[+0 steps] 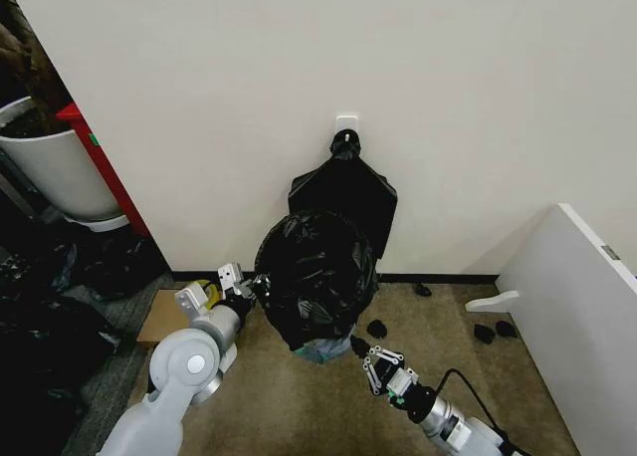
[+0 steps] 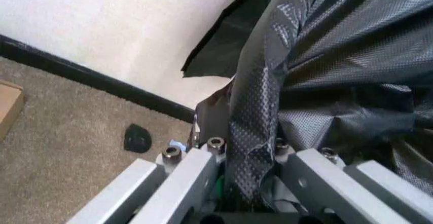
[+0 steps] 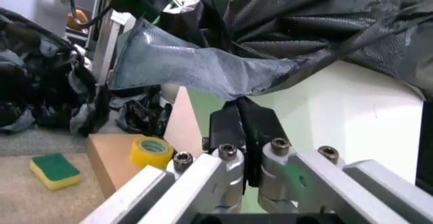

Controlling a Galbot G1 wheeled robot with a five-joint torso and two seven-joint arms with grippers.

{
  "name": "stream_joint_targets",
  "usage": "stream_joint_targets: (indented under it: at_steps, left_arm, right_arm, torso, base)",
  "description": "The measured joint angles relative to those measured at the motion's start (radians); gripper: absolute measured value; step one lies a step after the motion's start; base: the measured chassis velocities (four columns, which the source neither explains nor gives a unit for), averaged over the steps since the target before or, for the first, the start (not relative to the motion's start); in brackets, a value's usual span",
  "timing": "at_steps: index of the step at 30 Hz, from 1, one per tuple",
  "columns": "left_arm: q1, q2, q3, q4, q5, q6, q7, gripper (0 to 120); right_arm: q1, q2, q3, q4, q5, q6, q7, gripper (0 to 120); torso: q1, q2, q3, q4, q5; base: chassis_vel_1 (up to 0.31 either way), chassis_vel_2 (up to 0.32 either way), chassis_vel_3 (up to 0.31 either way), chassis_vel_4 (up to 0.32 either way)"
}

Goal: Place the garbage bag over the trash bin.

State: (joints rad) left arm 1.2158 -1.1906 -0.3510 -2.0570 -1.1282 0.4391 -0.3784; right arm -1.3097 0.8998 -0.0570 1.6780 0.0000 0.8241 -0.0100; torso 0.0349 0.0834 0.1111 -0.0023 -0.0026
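Head view, bag: The garbage bag [image 1: 317, 277] sits in the middle, draped over the trash bin so the bin is almost all hidden.
Head view, left arm: The left gripper [image 1: 242, 287] is at the bag's 9 o'clock side, pulling the plastic out.
Head view, right arm: The right gripper [image 1: 372, 362] is at the bag's 5 o'clock, low by the hem.
Left wrist view: The jaws are pinched on a fold of the bag [image 2: 318, 57] to hold it.
Right wrist view: The fingers [image 3: 238, 133] look pressed together, maybe with nothing between them. The white trash bin [image 3: 352, 117] wall shows under the bag's edge.
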Motion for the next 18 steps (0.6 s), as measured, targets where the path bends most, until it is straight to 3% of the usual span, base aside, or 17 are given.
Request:
stream_joint_targets:
  at_steps: [5, 12, 18]
  left_arm:
    - [-0.006, -0.008, -0.011, -0.006, -0.036, 0.007, -0.011, 0]
    - [0.021, -0.007, -0.025, -0.062, -0.104, 0.053, -0.047, 0]
    - [0.022, -0.001, -0.027, -0.05, -0.093, 0.055, -0.052, 0]
  right_arm:
    - [0.01, 0.012, 0.03, -0.049, -0.011, 0.0, -0.054, 0]
    - [0.06, 0.053, 0.111, -0.161, -0.144, -0.001, -0.017, 0]
    - [0.037, 0.024, 0.089, -0.134, -0.058, -0.001, 0.008, 0]
  torso:
    - [0.0, 0.0, 0.0, -0.0001, 0.0]
    - [0.0, 0.0, 0.0, 0.0002, 0.0003]
    - [0.0, 0.0, 0.0, 0.0001, -0.0002]
  base:
    - [0.0, 0.0, 0.0, 0.0]
    - [0.0, 0.0, 0.0, 0.0]
    - [0.0, 0.0, 0.0, 0.0]
